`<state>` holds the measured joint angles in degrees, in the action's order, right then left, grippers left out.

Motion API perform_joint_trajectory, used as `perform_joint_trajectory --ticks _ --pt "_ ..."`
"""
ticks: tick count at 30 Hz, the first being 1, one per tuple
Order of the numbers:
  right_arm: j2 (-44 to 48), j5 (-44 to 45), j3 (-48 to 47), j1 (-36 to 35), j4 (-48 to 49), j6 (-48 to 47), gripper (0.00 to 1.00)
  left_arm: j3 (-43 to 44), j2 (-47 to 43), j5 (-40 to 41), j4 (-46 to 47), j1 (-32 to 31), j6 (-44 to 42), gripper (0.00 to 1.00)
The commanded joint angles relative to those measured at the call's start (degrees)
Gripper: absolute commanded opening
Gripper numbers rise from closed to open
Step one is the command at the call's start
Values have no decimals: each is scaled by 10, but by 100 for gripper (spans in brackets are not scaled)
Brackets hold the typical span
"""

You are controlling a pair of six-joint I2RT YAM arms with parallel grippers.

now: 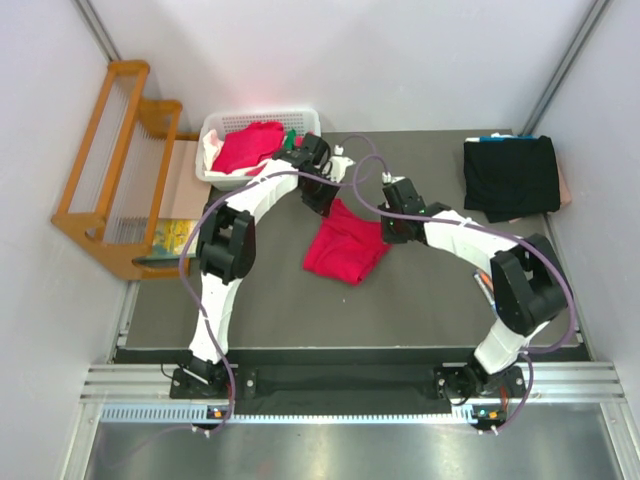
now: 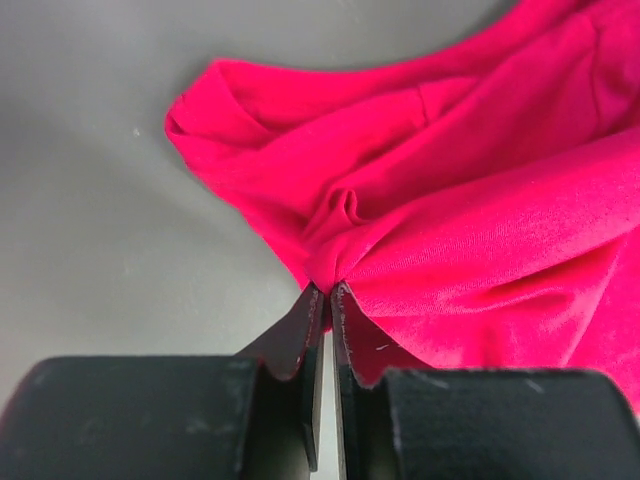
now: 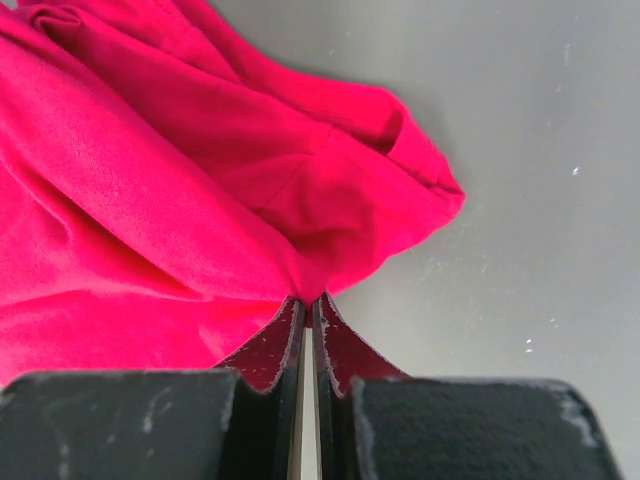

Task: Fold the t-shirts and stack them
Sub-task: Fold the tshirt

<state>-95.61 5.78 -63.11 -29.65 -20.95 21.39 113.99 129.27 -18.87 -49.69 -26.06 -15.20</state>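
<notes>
A crumpled crimson-red cloth t-shirt (image 1: 345, 250) lies bunched at the middle of the dark grey table (image 1: 250, 310), with both arms gripping its far edge. The left gripper (image 2: 327, 292), jaws a slit apart, nips a gather of cloth at the far-left end. The right gripper (image 3: 307, 300), clamped tight, bites the right side, slightly closer to the table's near edge. The cloth trails from both toward that near edge. Both arms reach forward, elbows bent, wrists angled inward. A folded black t-shirt (image 1: 510, 175) sits at the far right corner.
</notes>
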Motion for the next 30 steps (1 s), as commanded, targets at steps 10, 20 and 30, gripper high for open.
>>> perform_joint_trajectory --ticks 10,20,30 --pt "-40 21 -38 28 8 -25 2 13 -37 7 44 13 14 76" --pt "-50 122 -124 45 -71 -34 72 -35 -175 -25 50 79 40 99" --pt "3 -159 -131 33 -38 19 68 -272 -425 -195 135 207 149 99"
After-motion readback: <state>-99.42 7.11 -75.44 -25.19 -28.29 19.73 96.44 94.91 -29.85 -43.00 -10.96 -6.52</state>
